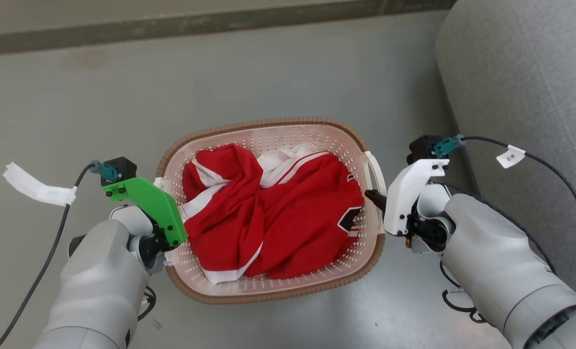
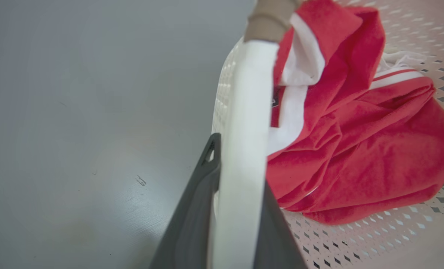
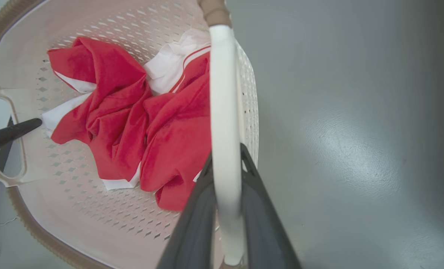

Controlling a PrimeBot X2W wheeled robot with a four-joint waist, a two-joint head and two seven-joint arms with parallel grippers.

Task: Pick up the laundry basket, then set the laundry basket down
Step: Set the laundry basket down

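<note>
You have the left gripper point(image 2: 240, 175) clamped on the left handle point(image 2: 249, 112) of the laundry basket point(image 1: 268, 124) and the right gripper point(image 3: 226, 160) on its right handle point(image 3: 222, 93), so it lies midway between both arms above the floor point(image 1: 268, 72), long axis running gripper to gripper.

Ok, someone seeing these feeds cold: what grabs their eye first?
A crumpled red-and-white jersey heaped in the cream-white perforated plastic laundry basket, centre of the head view, grey floor around it. The left claw and right claw each clamp one of its white side handles.
</note>
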